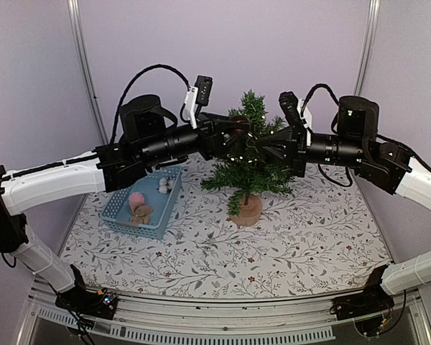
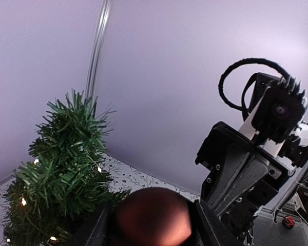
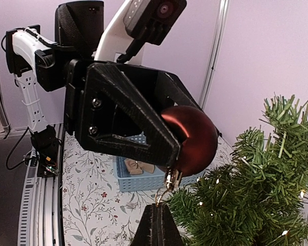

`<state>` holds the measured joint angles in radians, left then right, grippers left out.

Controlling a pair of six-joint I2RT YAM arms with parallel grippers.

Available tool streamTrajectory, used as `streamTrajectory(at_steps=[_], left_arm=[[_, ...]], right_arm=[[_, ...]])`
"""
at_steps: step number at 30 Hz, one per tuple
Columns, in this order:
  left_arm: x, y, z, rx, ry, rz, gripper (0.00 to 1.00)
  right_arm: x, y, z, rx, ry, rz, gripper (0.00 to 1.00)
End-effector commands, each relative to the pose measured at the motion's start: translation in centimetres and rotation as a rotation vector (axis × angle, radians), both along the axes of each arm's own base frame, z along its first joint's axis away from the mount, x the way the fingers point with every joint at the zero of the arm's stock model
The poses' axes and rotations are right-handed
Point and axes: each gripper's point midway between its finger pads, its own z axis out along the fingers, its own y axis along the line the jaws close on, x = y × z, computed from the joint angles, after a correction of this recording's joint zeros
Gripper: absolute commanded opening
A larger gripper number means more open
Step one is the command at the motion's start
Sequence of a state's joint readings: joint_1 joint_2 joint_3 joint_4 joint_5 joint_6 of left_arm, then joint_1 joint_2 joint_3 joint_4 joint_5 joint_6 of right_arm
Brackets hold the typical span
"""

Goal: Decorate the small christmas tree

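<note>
Tree (image 1: pixel 253 154) stands mid-table, just right of the blue basket (image 1: pixel 140 228). Left gripper (image 1: pixel 235 135) is clamped on a dark red bauble (image 3: pixel 192 138) up by the top branches (lights are on). Right gripper (image 3: pixel 156 223) has its fingers pinched together on the bauble's gold hanger (image 3: pixel 169 183).

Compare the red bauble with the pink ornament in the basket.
Colour: the red bauble is dark, glossy red; the pink ornament is pale pink. Place: the left gripper holds the red bauble up beside the small christmas tree; the pink ornament lies in the blue basket. Shared: neither hangs on the tree yet.
</note>
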<state>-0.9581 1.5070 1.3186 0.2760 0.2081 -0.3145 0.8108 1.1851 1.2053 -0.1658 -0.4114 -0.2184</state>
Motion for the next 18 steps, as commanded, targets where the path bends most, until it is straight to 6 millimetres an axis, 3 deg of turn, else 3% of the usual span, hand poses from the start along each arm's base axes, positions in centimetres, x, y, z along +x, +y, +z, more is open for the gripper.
streamTrajectory(at_steps=[1,11,18], left_arm=[[1.7,1.1,-1.1,0.03,0.018,0.115,0.0],[2.7,1.0,-3.8,0.076,0.058,0.158,0.0],[3.0,0.6,-5.1,0.099,0.08,0.164,0.0]], right_arm=[[1.8,-0.4,-0.7,-0.017,0.041,-0.105,0.0],[3.6,-0.2,-4.1,-0.089,0.137,-0.179,0.0],[3.5,-0.7,-4.6,-0.102,0.151,-0.201,0.0]])
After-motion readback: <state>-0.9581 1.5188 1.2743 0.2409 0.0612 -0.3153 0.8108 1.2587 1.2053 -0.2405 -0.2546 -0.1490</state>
